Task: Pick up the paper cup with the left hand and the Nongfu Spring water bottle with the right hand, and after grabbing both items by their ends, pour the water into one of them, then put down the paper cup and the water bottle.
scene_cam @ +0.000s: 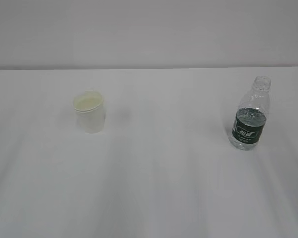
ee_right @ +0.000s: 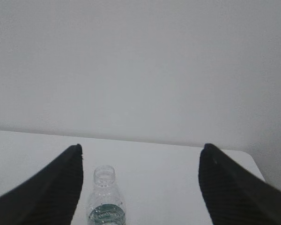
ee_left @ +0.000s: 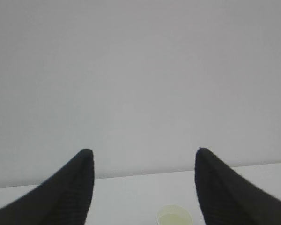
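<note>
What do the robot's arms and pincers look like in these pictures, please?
Only fingertips show, in the wrist views. The left pincer has two black fingers that taper to rounded tips, with fine ribbing on the inner faces. The right pincer looks the same: black, tapered, ribbed fingers. No arm, cable or marking shows in any view; the exterior view shows no part of the robot.

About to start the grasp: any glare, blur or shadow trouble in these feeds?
Exterior view: soft, even light, faint shadows, slightly hazy; paper cup pale against the white table. Left wrist view: cup cropped at the bottom edge. Right wrist view: bottle readable, tool fingers dark, blurred.
</note>
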`<state>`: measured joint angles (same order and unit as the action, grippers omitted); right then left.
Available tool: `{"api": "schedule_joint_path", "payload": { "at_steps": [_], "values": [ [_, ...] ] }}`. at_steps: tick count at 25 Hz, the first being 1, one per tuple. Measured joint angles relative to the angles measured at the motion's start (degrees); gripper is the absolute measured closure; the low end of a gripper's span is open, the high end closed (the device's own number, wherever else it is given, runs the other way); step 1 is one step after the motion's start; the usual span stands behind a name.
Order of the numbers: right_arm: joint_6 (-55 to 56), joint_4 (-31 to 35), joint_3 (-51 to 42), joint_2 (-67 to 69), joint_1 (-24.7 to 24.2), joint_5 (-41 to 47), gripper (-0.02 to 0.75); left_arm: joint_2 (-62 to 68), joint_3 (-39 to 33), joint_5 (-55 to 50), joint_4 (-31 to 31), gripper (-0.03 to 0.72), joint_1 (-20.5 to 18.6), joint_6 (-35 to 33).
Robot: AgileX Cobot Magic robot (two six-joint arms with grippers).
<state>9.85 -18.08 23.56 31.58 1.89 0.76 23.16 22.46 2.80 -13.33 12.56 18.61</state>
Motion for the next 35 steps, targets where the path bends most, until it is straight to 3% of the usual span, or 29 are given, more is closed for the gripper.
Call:
{"api": "schedule_joint_path", "payload": {
  "at_steps": [10,22,30,35],
  "values": [
    [0.00,0.46,0.00,-16.72,0.00,17.38,0.165,-12.76,1.81,-14.71,1.51,0.204,0.00,0.00],
    [0.00,3.90,6.81,-26.45,0.00,37.07,0.165,-14.27,11.87,-37.49,4.00,0.205,0.00,-0.17],
    [-0.10,8.10,14.09,-26.71,0.00,54.74,0.169,-15.07,15.47,-44.81,11.88,0.223,0.00,-8.76],
    [-3.13,12.40,17.21,-26.80,0.00,63.94,0.197,-19.81,15.75,-49.44,13.33,0.226,0.00,-10.37]
  ]
}}
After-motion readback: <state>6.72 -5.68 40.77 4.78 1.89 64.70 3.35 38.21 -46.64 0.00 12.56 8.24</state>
